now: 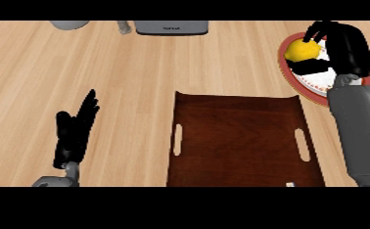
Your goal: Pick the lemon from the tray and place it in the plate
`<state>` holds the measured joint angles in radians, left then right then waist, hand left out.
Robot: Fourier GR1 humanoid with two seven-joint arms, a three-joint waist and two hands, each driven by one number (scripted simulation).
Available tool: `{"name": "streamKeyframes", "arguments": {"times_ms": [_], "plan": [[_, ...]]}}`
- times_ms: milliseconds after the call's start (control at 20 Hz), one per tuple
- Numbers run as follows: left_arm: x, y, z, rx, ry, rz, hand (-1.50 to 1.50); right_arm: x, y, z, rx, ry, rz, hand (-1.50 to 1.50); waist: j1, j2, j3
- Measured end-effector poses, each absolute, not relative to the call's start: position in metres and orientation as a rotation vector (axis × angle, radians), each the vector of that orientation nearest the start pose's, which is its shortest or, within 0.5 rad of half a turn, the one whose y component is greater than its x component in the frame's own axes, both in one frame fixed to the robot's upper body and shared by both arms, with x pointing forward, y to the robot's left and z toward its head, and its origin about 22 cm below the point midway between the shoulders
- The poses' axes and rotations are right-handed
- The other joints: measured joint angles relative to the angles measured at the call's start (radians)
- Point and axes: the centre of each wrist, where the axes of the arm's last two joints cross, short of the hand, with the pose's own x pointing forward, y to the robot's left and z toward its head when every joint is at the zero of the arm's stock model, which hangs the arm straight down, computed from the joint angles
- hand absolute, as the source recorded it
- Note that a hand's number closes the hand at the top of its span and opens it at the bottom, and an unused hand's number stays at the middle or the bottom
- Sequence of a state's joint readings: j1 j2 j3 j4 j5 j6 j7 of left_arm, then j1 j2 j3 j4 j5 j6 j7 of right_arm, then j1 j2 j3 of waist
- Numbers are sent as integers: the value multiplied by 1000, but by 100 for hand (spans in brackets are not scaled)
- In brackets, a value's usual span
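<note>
Near left, above the wooden bench [123, 76]: left hand [74, 136], upright, fingers straight and close together, holding nothing. Along the far edge: a rounded grey object [70, 24], cut off by the view, then a flat grey appliance [172, 27] further right. In the middle, toward the near edge: dark brown tray [239, 145], with a slot handle at each side and a small white object lying near its near edge, toward the right. At far right, just beyond the tray's far right corner: red-rimmed plate [285, 69], partly hidden by a grey forearm. Over the plate: lemon [300, 51], yellow, pinched between the curled fingers and thumb of the right hand [344, 44]. Cannot tell whether lemon and plate touch.
</note>
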<state>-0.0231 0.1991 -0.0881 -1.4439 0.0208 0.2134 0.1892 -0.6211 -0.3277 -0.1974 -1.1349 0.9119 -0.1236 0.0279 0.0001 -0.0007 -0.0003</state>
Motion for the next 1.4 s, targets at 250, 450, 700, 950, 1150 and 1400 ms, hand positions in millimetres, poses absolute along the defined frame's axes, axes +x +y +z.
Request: {"name": "streamKeyframes", "arguments": {"times_ms": [250,450,700,950,1150,1400], "plan": [[248,253,-12,240,-1287,-35,0,394,-328,120,-1174,-1501,590,150,8,3,0],[249,250,-7,237,-1291,-41,0,401,-356,119,-1200,-1454,552,150,15,5,1],[254,244,-10,233,-1290,-52,0,408,-382,107,-1210,-1386,555,150,23,9,1],[253,243,-7,219,-1300,-62,0,403,-406,95,-1179,-1286,594,150,38,15,2],[256,240,-8,209,-1304,-67,0,397,-417,83,-1097,-1209,635,150,49,21,3],[259,242,-8,210,-1316,-73,0,383,-431,64,-962,-1081,716,-150,55,25,4]]}}
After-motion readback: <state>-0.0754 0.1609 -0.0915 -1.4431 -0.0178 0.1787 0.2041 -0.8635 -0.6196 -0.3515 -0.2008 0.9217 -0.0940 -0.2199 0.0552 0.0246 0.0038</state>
